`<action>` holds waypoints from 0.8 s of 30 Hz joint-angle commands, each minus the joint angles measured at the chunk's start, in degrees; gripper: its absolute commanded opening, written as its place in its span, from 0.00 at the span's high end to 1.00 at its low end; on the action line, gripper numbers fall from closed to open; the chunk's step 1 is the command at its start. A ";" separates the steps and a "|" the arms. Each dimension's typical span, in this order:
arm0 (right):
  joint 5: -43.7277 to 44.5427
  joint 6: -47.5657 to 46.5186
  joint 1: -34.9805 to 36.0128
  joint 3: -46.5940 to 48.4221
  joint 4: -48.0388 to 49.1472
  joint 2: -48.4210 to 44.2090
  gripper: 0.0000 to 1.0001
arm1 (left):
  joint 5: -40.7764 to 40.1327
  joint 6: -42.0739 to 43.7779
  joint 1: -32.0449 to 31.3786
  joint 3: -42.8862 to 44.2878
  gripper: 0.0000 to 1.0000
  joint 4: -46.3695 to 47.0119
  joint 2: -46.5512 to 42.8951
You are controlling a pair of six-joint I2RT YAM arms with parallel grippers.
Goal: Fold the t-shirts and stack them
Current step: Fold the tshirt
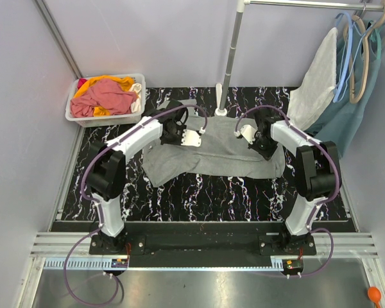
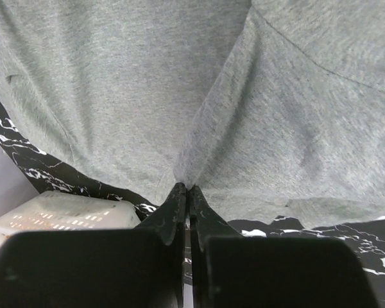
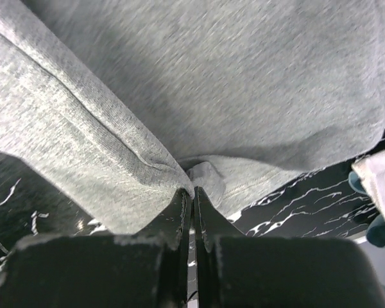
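A grey t-shirt (image 1: 212,157) lies spread across the middle of the black marbled table (image 1: 199,192). My left gripper (image 1: 179,133) is shut on the shirt well in from its left edge; in the left wrist view the gripper (image 2: 187,187) pinches a fold of the grey cloth (image 2: 179,96). My right gripper (image 1: 260,142) is shut on the shirt's far right edge; in the right wrist view the gripper (image 3: 192,191) pinches a bunched hem of the grey cloth (image 3: 231,77).
A white basket (image 1: 77,117) of red and yellow clothes (image 1: 106,95) stands at the back left; its rim shows in the left wrist view (image 2: 58,208). A metal rack pole (image 1: 230,61) rises behind the shirt. White and teal garments (image 1: 333,90) hang on hangers at the back right.
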 commanded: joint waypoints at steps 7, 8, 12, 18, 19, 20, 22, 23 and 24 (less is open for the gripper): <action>2.80 -1.38 -0.61 2.97 1.78 2.36 1.00 | -2.04 2.12 0.69 5.92 1.00 2.63 4.46; 3.06 -1.38 -0.61 2.88 1.69 2.45 1.00 | -1.95 2.04 0.69 6.27 1.00 2.64 4.73; 2.89 -1.30 -0.61 2.62 1.69 2.63 1.00 | -2.21 2.74 -0.01 8.64 1.00 2.81 5.87; 2.71 -0.77 -0.61 2.44 1.78 3.24 1.00 | -3.79 3.88 -1.85 9.70 1.00 3.86 7.37; 2.63 -0.77 -0.61 2.44 1.69 3.15 1.00 | -3.79 3.79 -2.03 9.88 0.99 4.21 7.80; 2.63 -0.77 -0.70 2.10 1.69 3.15 1.00 | -3.97 3.71 -2.30 10.05 0.98 4.39 8.07; 2.80 -0.94 -0.61 1.83 1.69 3.06 1.00 | -4.67 3.27 -3.00 10.32 0.83 5.01 8.42; 2.98 -1.03 -0.70 1.39 1.95 2.98 1.00 | -4.76 2.74 -3.09 10.32 0.78 5.18 8.60; 2.89 -1.12 -0.61 1.30 1.87 2.80 1.00 | -4.58 2.56 -3.26 10.06 0.71 5.27 8.69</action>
